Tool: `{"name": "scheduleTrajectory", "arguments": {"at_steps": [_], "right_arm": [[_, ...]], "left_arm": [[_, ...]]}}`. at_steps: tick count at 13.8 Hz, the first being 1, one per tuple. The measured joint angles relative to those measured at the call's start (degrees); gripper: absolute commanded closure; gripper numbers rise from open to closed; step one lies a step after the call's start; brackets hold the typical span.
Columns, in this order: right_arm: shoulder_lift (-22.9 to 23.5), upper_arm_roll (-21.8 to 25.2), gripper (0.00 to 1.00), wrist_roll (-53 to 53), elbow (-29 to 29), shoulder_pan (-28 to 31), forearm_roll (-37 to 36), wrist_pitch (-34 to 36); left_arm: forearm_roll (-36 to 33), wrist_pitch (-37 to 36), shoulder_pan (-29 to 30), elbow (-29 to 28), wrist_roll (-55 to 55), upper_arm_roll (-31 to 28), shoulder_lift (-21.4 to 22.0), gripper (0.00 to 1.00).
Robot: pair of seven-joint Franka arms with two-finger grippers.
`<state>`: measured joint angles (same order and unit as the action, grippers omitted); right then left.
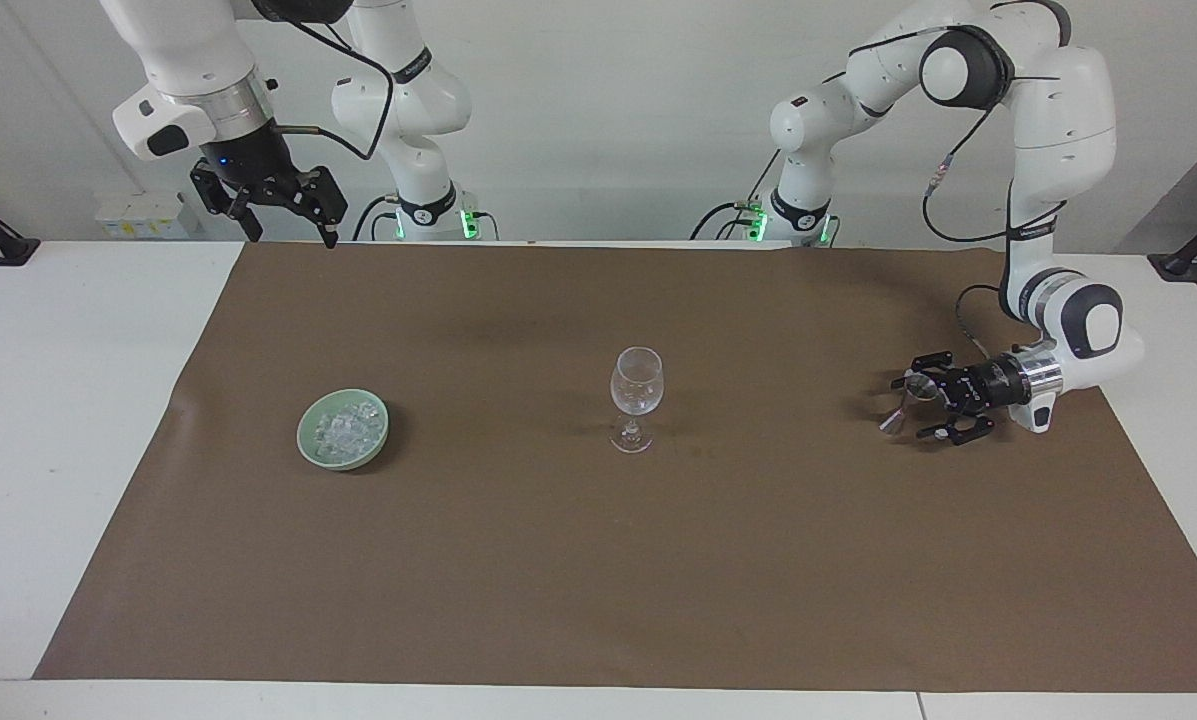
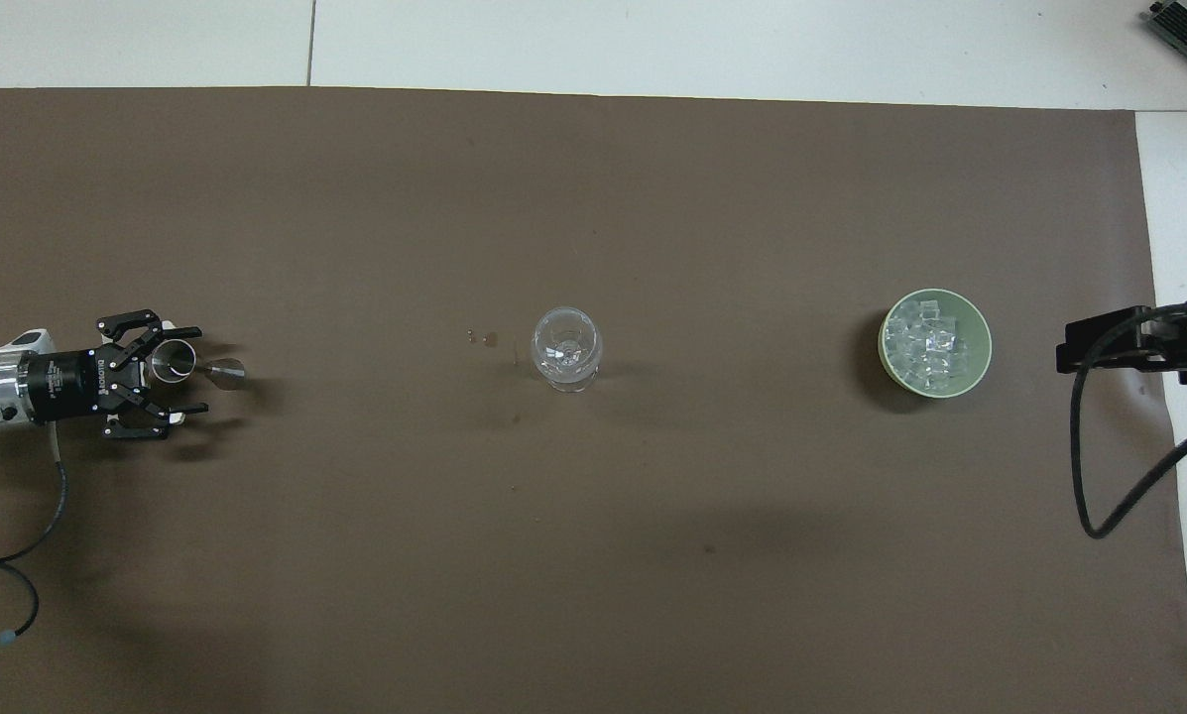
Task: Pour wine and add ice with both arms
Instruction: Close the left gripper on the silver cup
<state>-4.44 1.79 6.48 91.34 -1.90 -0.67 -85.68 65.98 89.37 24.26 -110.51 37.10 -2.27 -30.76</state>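
My left claw at the jigger, the grasp just under way.

My left gripper [image 1: 920, 408] lies low at the left arm's end of the brown mat [image 1: 598, 600], fingers spread around the small steel double-cone jigger [image 2: 184, 365], not yet clamped; next I should squeeze its waist squarely. I cannot tell what the jigger holds. The clear stemmed wine glass [image 1: 636, 398] stands mid-mat, seemingly empty. The ice [image 1: 344, 428] heaps in the pale green bowl [image 2: 982, 347], toward the right arm's end. My right gripper [image 1: 280, 212] waits raised, fingers spread.
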Motion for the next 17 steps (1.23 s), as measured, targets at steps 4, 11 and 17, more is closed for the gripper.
{"name": "scheduleTrajectory", "arguments": {"at_steps": [4,11,17], "right_arm": [[0.00,0.00,0.00,0.00,0.00,0.00,0.00,0.00],[0.00,0.00,0.00,0.00,0.00,0.00,0.00,0.00],[0.00,0.00,0.00,0.00,0.00,0.00,0.00,0.00]], "left_arm": [[0.00,0.00,0.00,0.00,-0.56,0.00,0.00,0.39],[0.00,-0.03,0.00,-0.02,-1.52,0.00,-0.02,0.54],[0.00,-0.14,-0.01,-0.05,-1.63,0.03,-0.03,0.76]]}}
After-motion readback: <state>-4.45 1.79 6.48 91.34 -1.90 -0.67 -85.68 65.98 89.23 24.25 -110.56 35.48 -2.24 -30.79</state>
